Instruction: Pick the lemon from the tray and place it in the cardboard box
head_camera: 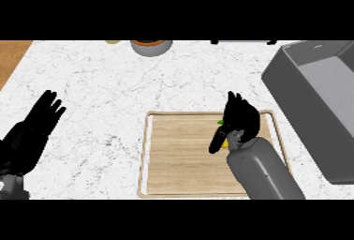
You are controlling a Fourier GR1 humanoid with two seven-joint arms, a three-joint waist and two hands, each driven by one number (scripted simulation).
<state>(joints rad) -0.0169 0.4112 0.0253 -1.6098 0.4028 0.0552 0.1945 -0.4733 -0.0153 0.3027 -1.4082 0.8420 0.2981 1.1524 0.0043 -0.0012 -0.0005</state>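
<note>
Closest to the viewer, the grey right forearm point(261, 171) is extending over the wooden tray point(176, 161). Its black right hand point(240, 119) is hovering palm-down, fingers stretched out and thumb spread, not closed on anything. It is covering the lemon point(223, 144), which is showing only as a yellow sliver at the tray's right side, probably ready for grasping. The grey box point(304, 89) is waiting just right of the tray. The left hand point(33, 133) is resting open at the left.

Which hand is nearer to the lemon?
Right. The right hand is over the lemon, mostly hiding it; the left hand rests far left, off the tray.
</note>
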